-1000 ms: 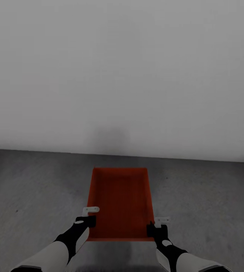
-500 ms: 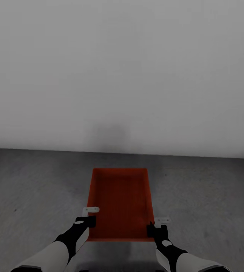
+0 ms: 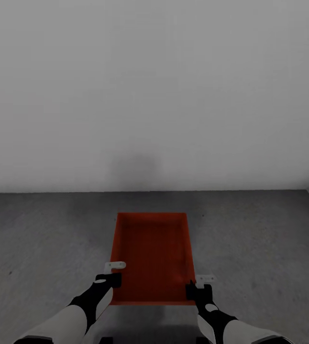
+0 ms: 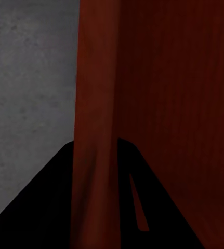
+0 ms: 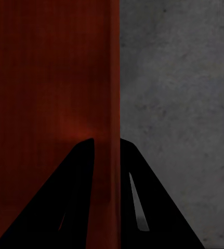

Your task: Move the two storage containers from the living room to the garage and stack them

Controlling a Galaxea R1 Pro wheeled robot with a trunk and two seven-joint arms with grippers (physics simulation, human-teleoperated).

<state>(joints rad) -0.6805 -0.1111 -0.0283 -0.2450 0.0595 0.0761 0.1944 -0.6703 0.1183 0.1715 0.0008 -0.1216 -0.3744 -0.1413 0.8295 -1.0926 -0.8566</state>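
An orange-red storage container [image 3: 152,255] is held over the garage floor [image 3: 39,248], long axis pointing toward the wall [image 3: 154,95]; left gripper [image 3: 110,273] and right gripper [image 3: 198,285] each pinch a side wall.

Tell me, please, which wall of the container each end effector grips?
The left end effector pinches the container's left side wall; the right end effector pinches its right wall.

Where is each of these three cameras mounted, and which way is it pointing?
Head view: on the robot's head, facing forward and down at the storage container, concrete floor and pale wall; both forearms, left gripper and right gripper show.
Left wrist view: looks along its dark fingers, which straddle a container wall.
Right wrist view: looks along its dark fingers, which straddle the opposite wall.
Shared: all three show the container and the floor.
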